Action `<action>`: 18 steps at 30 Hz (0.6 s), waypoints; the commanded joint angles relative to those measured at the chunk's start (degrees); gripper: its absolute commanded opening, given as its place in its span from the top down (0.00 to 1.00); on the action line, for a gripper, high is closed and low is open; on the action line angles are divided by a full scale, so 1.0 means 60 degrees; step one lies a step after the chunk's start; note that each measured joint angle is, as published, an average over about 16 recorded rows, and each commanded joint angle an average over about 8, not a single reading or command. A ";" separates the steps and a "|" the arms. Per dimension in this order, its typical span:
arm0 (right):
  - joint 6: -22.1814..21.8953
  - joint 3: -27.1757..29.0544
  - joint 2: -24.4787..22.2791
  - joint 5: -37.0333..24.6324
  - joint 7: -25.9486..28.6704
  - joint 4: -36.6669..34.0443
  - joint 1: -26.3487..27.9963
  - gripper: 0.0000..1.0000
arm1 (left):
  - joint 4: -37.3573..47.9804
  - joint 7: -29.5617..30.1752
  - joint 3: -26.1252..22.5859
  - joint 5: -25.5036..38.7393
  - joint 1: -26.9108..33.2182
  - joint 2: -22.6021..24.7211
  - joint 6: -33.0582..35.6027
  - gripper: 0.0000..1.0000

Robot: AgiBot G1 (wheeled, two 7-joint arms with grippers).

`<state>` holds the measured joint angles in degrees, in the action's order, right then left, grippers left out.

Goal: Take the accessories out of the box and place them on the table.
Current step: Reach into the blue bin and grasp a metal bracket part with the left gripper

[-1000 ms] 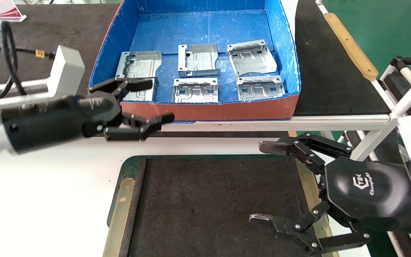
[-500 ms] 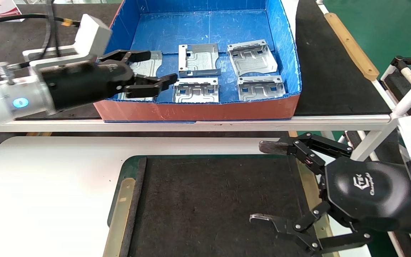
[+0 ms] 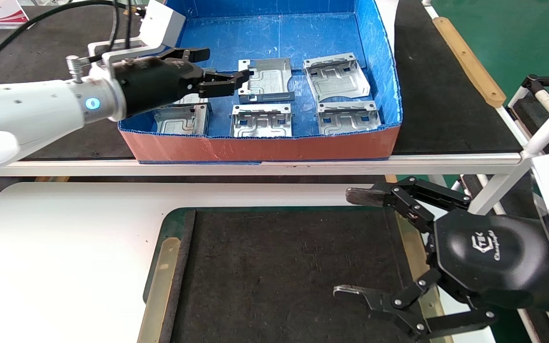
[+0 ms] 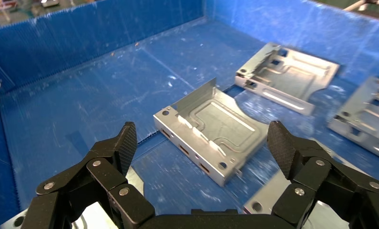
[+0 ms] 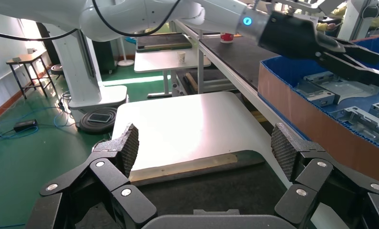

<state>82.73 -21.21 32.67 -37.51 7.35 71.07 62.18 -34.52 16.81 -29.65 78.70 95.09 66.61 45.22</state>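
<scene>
Plates [image 3: 260, 120]: six silver plates, all lying in the box; none on the worktop yet.
Target plate [image 4: 211, 129]: back-centre one; in the left wrist view it sits framed between the fingertips, untouched.
Box [image 3: 265, 147]: blue tray with orange front face, on the far bench.
Left gripper [image 3: 222, 71]: over the box's left half, jaws spread, holding nothing.
Change: a second ago this gripper was outside the box at its front-left corner; it has since sunk slightly and travelled in over the wall toward the back-centre plate.
Meaning: judged an approach to the first pick; descent and closing remain.
Right gripper [image 3: 355, 243]: parked over the worktop [image 3: 65, 267] at the mat's right edge, jaws wide apart, empty, unmoved.
Hidden: back-left plate almost wholly covered by the left gripper; front-left plate [image 3: 181, 120] partly covered.
</scene>
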 commanded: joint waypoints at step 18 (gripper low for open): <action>0.0000 0.0000 0.0000 0.0000 0.0000 0.0000 0.0000 0.00 | 0.2458 -0.0743 -0.0231 0.0388 0.0753 0.1750 -0.1790 0.00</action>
<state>82.73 -21.21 32.67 -37.51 7.35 71.07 62.18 -20.48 12.65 -31.24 80.69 99.50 76.85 34.71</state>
